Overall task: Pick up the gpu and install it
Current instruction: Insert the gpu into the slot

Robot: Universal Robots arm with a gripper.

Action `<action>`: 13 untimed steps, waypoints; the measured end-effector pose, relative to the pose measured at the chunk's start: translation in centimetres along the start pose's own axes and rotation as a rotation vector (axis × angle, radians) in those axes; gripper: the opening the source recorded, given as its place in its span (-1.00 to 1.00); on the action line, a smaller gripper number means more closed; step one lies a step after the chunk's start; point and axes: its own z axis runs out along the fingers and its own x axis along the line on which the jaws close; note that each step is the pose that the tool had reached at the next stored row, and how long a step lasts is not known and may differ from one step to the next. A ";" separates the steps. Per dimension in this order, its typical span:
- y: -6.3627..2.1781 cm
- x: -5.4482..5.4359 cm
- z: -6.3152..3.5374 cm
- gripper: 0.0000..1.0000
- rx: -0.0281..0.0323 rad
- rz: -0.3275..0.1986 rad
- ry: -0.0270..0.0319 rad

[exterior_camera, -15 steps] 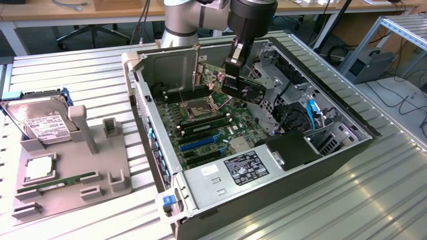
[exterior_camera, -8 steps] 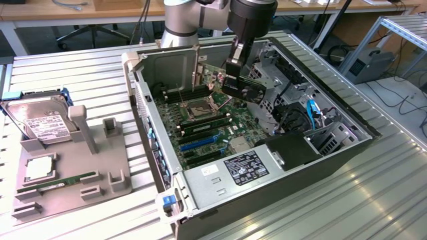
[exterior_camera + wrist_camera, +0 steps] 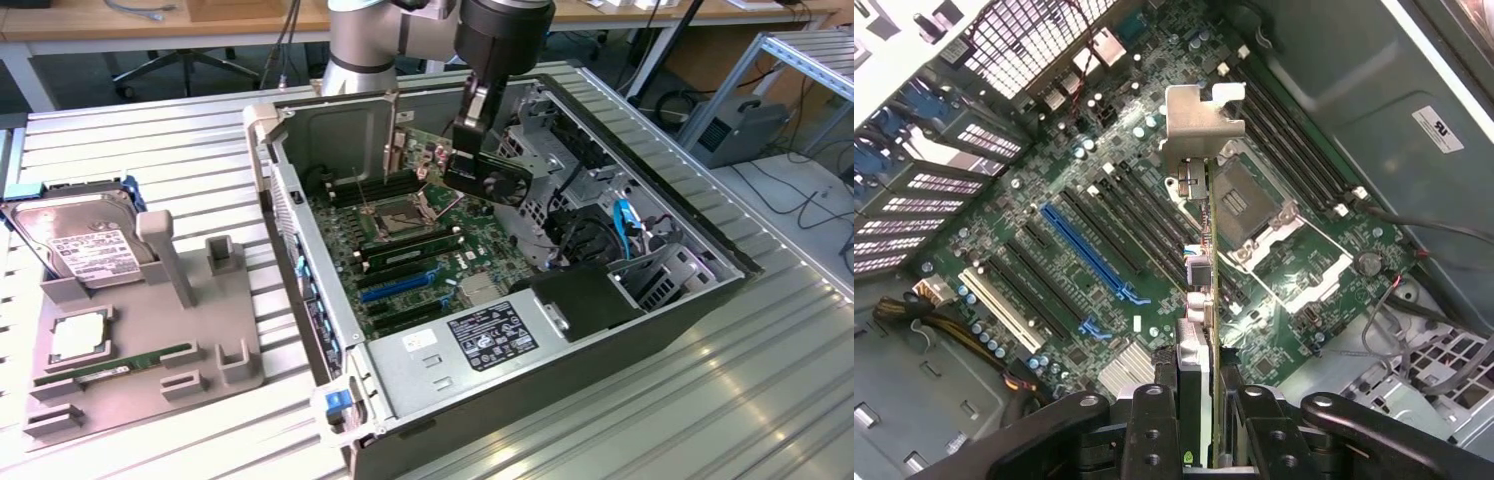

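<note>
I'm pinching the gpu (image 3: 1202, 120) edge-on in the hand (image 3: 1201, 415); it's hanging lengthwise below, the blue slot (image 3: 1092, 255) lying off to one side.

Silver-grey jointed arm (image 3: 360, 45) ending in a black, screw-studded claw (image 3: 1204, 405).

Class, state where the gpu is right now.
In the exterior view the gpu hangs gripped by the end effector over the open computer case's motherboard, just to the exterior view's right of the CPU socket.
</note>
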 end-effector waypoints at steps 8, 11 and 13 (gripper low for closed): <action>0.00 0.0 0.01 -0.47 -0.0006 -0.020 -0.0002; 0.00 0.0 0.01 -0.47 -0.0008 -0.027 -0.0002; 0.00 0.0 0.01 -0.47 -0.0009 -0.033 -0.0003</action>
